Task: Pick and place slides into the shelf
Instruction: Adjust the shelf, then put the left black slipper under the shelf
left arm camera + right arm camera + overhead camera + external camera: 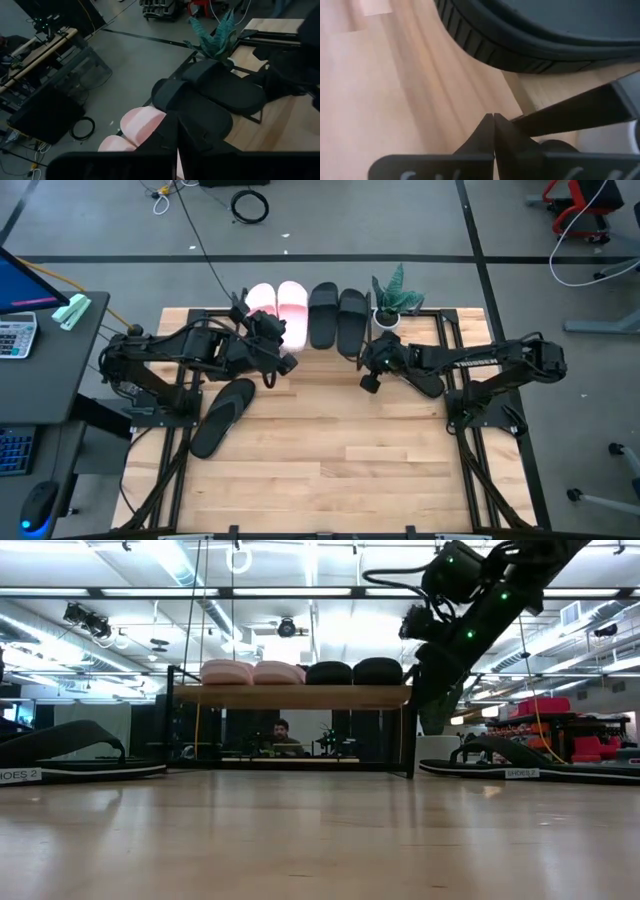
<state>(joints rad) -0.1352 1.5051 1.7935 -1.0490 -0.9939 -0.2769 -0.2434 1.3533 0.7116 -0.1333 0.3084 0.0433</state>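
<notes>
Wood planks make up the table, ringed by grey floor and cables; at its far edge stands the shelf, its top board carrying two pink slides and two black slides side by side; one thin flip-flop lies flat on the planks, nearer than the left gripper and off to its outer side; another flip-flop lies by the shelf's right end, partly under the right arm; a potted plant sits just beyond the right gripper; the left gripper hovers at the near end of the pink pair, fingers clenched together and empty; the right gripper sits below the black pair's near ends, tips pressed together over bare wood, grasping nothing.
</notes>
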